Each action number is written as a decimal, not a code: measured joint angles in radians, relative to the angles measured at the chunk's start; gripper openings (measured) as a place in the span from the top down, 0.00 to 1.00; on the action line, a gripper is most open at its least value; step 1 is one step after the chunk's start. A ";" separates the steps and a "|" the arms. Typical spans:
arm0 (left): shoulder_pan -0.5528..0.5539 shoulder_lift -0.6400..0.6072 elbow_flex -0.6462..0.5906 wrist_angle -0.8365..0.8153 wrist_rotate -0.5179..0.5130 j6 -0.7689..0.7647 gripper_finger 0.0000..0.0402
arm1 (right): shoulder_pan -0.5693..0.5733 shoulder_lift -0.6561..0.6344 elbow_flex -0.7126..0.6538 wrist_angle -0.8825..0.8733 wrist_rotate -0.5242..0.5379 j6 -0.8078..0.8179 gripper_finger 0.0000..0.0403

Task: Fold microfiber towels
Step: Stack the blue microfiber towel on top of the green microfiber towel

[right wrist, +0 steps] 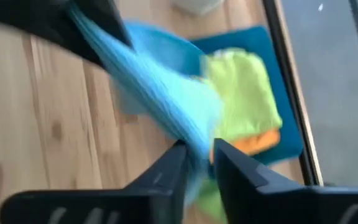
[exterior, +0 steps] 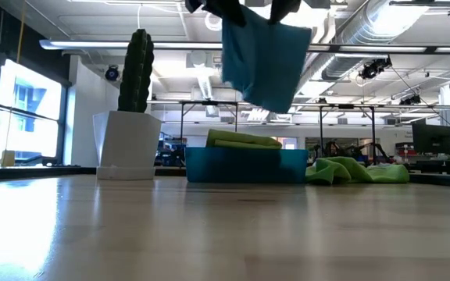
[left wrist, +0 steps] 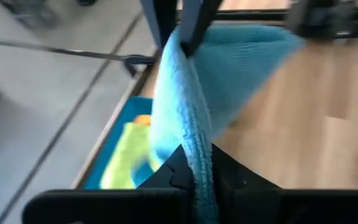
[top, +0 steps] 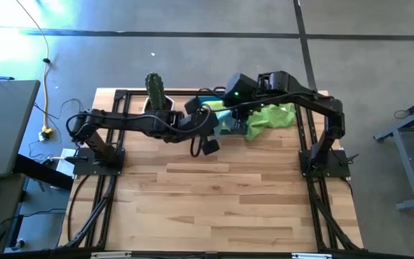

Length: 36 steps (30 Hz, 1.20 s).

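Wrist views show both hands (left wrist: 197, 171) (right wrist: 197, 155) pinching the blue towel (left wrist: 185, 106).

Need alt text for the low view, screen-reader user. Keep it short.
A light blue towel hangs high above the wooden table, held from above by dark grippers cut off at the picture's top. Behind it sits a blue bin with a green towel on top; a crumpled lime green towel lies to its right and a potted cactus stands to its left.

Two dark, boxy jointed arms on black frame bases carry looping black cables, one showing a green light.
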<state>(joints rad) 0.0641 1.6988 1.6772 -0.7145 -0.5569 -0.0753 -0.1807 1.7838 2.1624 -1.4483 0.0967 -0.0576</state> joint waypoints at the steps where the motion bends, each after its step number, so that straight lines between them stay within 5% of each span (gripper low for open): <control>1: 0.000 -0.005 0.000 -0.001 0.028 -0.001 0.98 | 0.003 -0.002 0.000 -0.027 0.000 -0.002 0.80; 5: 0.002 -0.033 0.000 -0.005 0.194 -0.063 0.99 | 0.009 -0.012 0.000 -0.132 -0.004 -0.001 0.69; 9: 0.018 -0.052 0.000 -0.040 0.376 -0.153 0.99 | 0.026 -0.072 -0.037 -0.078 -0.110 -0.055 0.66; 15: 0.035 -0.067 0.000 -0.083 0.595 -0.212 1.00 | 0.081 -0.159 -0.176 0.089 -0.124 -0.050 0.65; 24: 0.034 -0.080 0.000 -0.082 0.627 -0.285 1.00 | 0.156 -0.296 -0.568 0.442 -0.128 0.037 0.65; 36: 0.035 -0.081 0.000 -0.072 0.607 -0.317 1.00 | 0.203 -0.492 -0.873 0.703 -0.153 0.220 0.65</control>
<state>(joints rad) 0.0990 1.6176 1.6772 -0.7863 0.0497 -0.3923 0.0226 1.2921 1.2896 -0.7452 -0.0563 0.1619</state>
